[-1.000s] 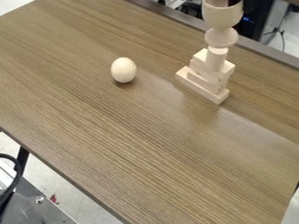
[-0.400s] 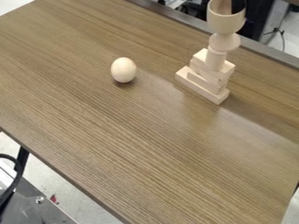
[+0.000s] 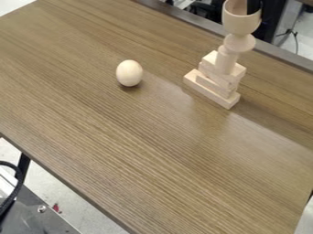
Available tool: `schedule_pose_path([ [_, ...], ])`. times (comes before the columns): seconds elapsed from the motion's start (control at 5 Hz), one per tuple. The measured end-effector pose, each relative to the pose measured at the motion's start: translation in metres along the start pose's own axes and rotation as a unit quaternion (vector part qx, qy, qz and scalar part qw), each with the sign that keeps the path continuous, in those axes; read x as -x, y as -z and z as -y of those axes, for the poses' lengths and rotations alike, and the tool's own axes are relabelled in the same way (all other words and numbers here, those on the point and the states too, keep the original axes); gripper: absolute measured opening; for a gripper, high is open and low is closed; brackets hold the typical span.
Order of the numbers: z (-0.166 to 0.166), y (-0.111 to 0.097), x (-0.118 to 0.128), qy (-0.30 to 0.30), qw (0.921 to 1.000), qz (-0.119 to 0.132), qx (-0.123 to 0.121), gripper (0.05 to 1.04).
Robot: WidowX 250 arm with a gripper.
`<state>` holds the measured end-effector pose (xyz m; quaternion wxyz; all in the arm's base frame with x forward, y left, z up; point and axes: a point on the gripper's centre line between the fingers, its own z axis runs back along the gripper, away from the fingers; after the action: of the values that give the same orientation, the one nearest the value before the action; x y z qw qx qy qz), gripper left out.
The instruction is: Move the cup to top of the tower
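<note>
Cup [image 3: 240,20] has shifted right and a bit down in view; tower [image 3: 216,77] unchanged. Cup's at the tower top, bowl up; can't confirm its foot is seated. Gripper [image 3: 253,6] is at the cup's mouth; I can't tell if the jaws are clamped or apart. Looks like wood: light, stiff, probably smooth. I'd take it by the bowl wall, go gently, tower could topple. Wood-grain table [image 3: 122,146], round ball, pale floor [image 3: 58,192] beyond.

Lab-like room, wood-grain table [image 3: 140,151], black cable [image 3: 13,189] beside metal plate [image 3: 45,215], dark equipment [image 3: 272,20] behind
</note>
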<state>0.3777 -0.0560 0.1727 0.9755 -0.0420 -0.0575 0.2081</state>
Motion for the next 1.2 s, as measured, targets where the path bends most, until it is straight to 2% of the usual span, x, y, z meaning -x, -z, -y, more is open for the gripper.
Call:
schedule_pose_path([
  [0.6,-0.0038,0.0046,-0.0091,0.015,0.9996,0.005,-0.023,0.099],
  [1.2,-0.0071,0.0096,-0.0092,0.024,0.9992,0.004,-0.032,0.099],
])
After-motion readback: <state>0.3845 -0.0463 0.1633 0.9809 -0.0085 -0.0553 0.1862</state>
